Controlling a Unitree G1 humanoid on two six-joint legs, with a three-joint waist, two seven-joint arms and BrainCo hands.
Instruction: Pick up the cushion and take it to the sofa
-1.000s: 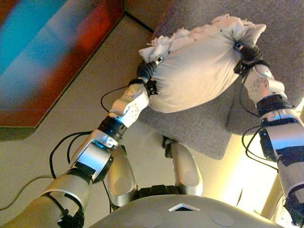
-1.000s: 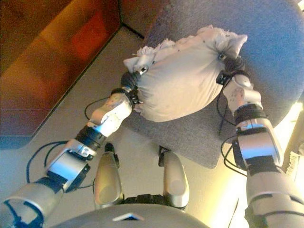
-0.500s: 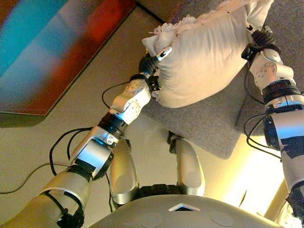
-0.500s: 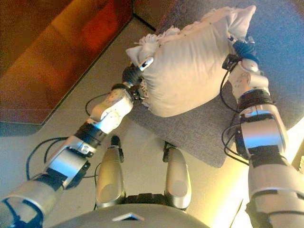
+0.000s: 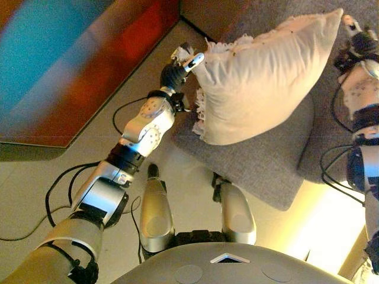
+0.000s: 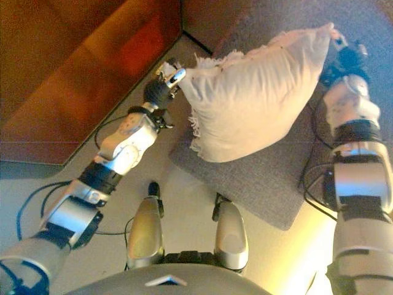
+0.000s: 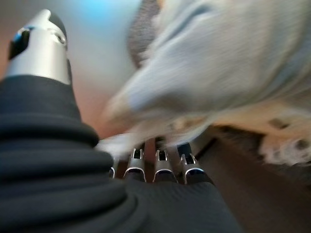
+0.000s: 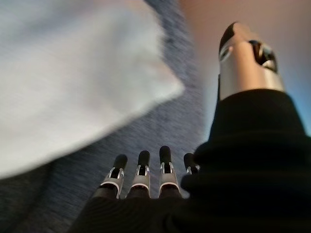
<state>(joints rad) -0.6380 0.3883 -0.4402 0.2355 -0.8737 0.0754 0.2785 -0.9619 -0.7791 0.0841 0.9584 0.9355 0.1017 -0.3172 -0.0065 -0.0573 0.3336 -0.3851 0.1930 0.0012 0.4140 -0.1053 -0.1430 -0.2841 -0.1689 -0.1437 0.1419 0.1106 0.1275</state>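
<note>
The cream cushion [image 5: 260,83] with a frilled edge stands tilted on its lower edge on the grey sofa seat [image 5: 266,160]. My left hand [image 5: 177,64] is open just beside the cushion's frilled left corner; the left wrist view shows its straight fingers [image 7: 160,167] with the cushion [image 7: 218,58] close past them. Over at the cushion's far corner, my right hand [image 6: 347,56] is also open. Its straight fingers [image 8: 141,170] show apart from the cushion [image 8: 63,77], over the grey fabric [image 8: 160,131].
A red-brown and blue panel [image 5: 71,65] runs along the left, meeting the beige floor [image 5: 35,189]. The sofa's front edge [image 5: 237,183] lies just ahead of me. Bright warm light falls at the lower right.
Both hands have let go of the cushion and spread outward. The cushion has dropped from between them to stand on the sofa seat. The camera has shifted a little.
</note>
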